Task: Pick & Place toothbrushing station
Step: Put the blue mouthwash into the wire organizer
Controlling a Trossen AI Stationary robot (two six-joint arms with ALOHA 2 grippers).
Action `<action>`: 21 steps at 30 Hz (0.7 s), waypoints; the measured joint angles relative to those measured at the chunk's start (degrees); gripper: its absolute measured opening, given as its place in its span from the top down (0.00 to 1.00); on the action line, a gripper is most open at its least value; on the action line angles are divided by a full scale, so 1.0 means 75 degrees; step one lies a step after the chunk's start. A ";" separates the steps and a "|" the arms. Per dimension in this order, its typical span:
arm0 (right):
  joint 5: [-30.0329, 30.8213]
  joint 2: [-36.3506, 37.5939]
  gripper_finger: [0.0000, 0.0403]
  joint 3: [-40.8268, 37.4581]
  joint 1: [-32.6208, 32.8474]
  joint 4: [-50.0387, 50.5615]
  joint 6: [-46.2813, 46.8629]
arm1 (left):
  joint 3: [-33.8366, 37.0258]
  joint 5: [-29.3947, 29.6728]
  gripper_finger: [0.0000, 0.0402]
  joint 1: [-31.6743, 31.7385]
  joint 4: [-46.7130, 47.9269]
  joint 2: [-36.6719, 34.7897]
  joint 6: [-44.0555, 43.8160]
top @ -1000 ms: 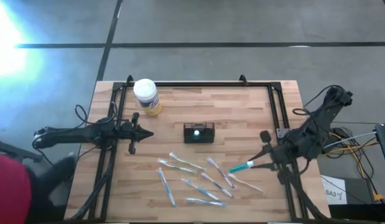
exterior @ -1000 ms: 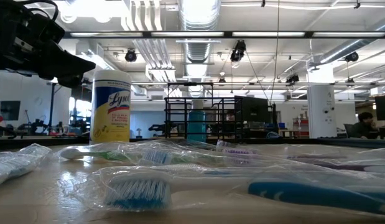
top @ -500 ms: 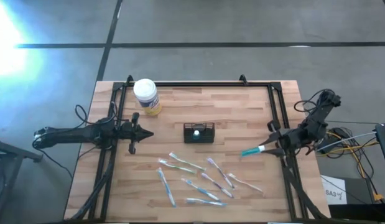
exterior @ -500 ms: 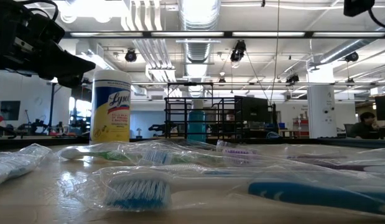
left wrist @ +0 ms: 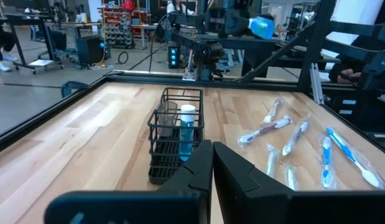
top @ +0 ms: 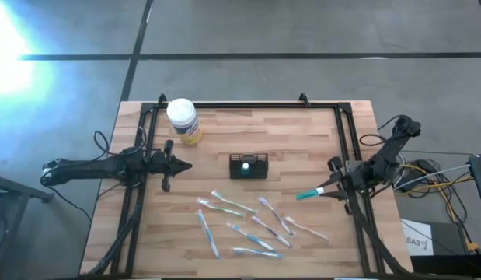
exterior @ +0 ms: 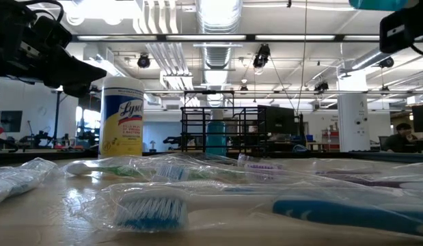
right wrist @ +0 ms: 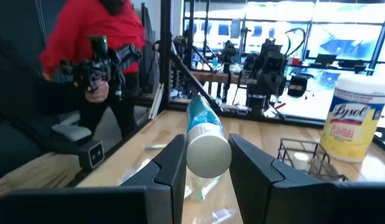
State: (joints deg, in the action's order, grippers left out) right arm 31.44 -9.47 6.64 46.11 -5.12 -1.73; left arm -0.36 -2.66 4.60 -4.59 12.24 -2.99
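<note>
Near the right table edge, right gripper (top: 327, 189) clamping a teal tube (top: 308, 194) — now dipping back toward the station (top: 249, 166); left gripper (top: 175, 166) clenched, empty, idling.

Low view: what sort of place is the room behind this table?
Probably an open robotics lab or workshop: exposed ceiling ducts, desks with monitors beyond the table, and a person in red standing beside the rig in the right wrist view.
</note>
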 joint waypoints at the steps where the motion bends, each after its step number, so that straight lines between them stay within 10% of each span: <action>1: -0.0003 0.0002 0.77 -0.0073 0.0000 -0.0041 -0.0006 | 0.0000 0.0009 0.95 0.0000 0.0000 0.0002 -0.0020; 13: 0.0687 -0.0017 0.77 -0.0710 -0.0006 -0.1807 -0.0828 | 0.0003 0.0250 0.98 0.0000 -0.0037 0.0002 -0.0044; 21: 0.1582 -0.1088 0.77 0.0759 -0.0371 -0.1326 -0.0918 | 0.0003 0.0322 0.95 0.0000 -0.0019 -0.0001 -0.0036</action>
State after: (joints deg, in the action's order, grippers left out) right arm 43.31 -17.63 12.33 43.32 -15.06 -8.61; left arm -0.34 -0.24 4.60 -4.73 12.23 -3.26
